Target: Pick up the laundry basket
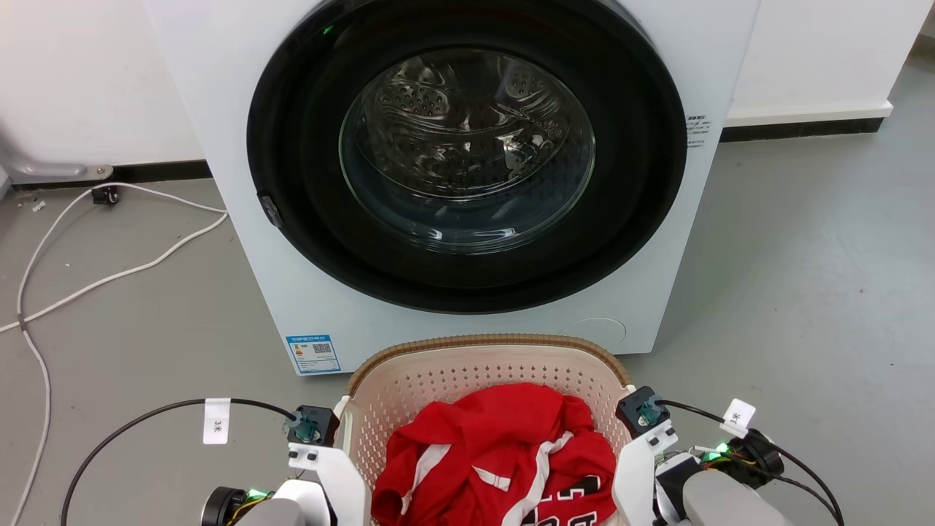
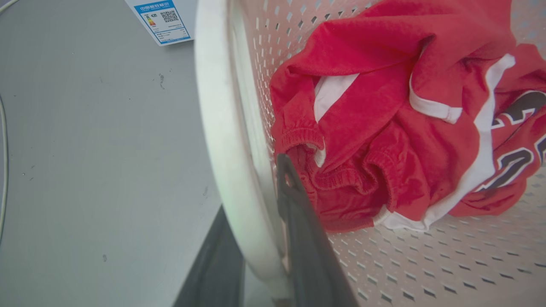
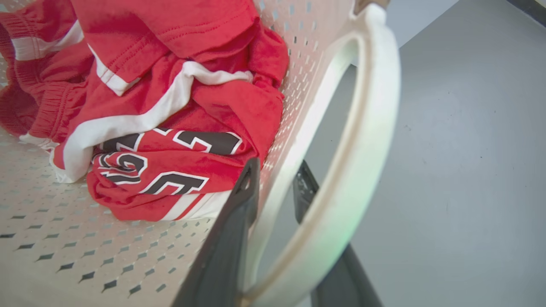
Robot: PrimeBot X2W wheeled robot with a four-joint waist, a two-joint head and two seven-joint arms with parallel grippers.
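— Where does the laundry basket [image 1: 482, 342] sit?
— Low in the head view, just in front of the washing machine [image 1: 212, 73], between the robot's two arms. It is cream plastic with rounded corners, walls pierced by small slots, and a brown woven-look band round the top.
— And inside it?
— A crumpled red garment [image 1: 504, 446], soft knit with white stripes and black, white-edged lettering (its gathered cuffs show in the left wrist view).
— The left gripper [image 2: 251, 187]?
— Its flat dark fingers [image 2: 298, 230] stand one inside the wall and one outside, closed on the smooth white handle [image 2: 217, 128], which fills the gap between them.
— The right gripper [image 3: 277, 170]?
— Much the same. One finger lies against the perforated wall inside, the other reaches through the handle's loop outside, and together they pinch the basket's side.
— Around it?
— A thin white cable [image 1: 109, 277] curls over the matt grey floor [image 1: 803, 292] on the left. The washer's round glass door [image 1: 467, 146] is ringed in glossy black.
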